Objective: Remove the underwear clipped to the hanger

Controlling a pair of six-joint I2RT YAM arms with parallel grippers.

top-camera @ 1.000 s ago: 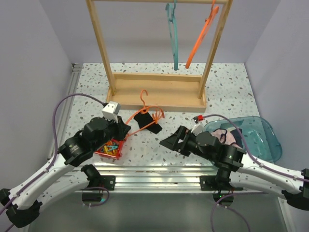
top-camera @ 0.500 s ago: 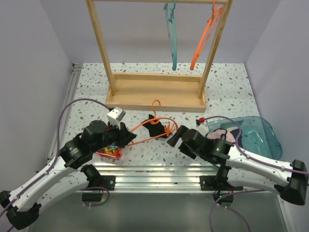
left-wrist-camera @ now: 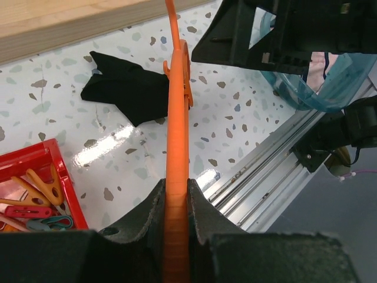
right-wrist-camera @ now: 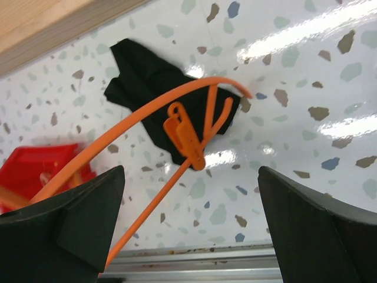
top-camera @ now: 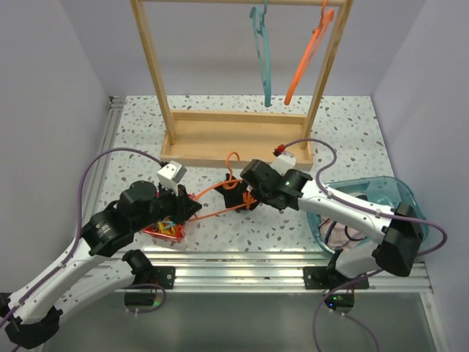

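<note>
1. Your left gripper [left-wrist-camera: 175, 197] is closest to you. Its fingers are clamped on the lower bar of the orange hanger [left-wrist-camera: 177, 118], holding that end up off the table.
2. Just left of it sits the red tray [left-wrist-camera: 36, 158], with loose clips inside.
3. The hanger's long axis runs away from that grip, up and to the right in the top view. Its hook ends near the foot of the wooden rack [top-camera: 234, 136].
4. Partway along the bar is 1 orange clip [right-wrist-camera: 185, 138], and it appears to pinch the black briefs [right-wrist-camera: 147, 76].
5. The briefs hang from the raised hanger. In the left wrist view they stretch out to the left of the bar, with their long axis roughly crosswise to it and the clipped end nearest it.
6. Your right gripper [right-wrist-camera: 189, 177] hangs directly above the clip. Its fingers are spread wide apart and hold nothing.
7. My read is that you are on the approach to unclip this pair. Next, bring the right gripper down so it either squeezes the clip's tail or grasps the fabric beside it. Keep the left grip firm so the bar does not swing.
8. Farther right is the teal tub [top-camera: 407, 198], with something pink [left-wrist-camera: 321, 62] inside.
</note>
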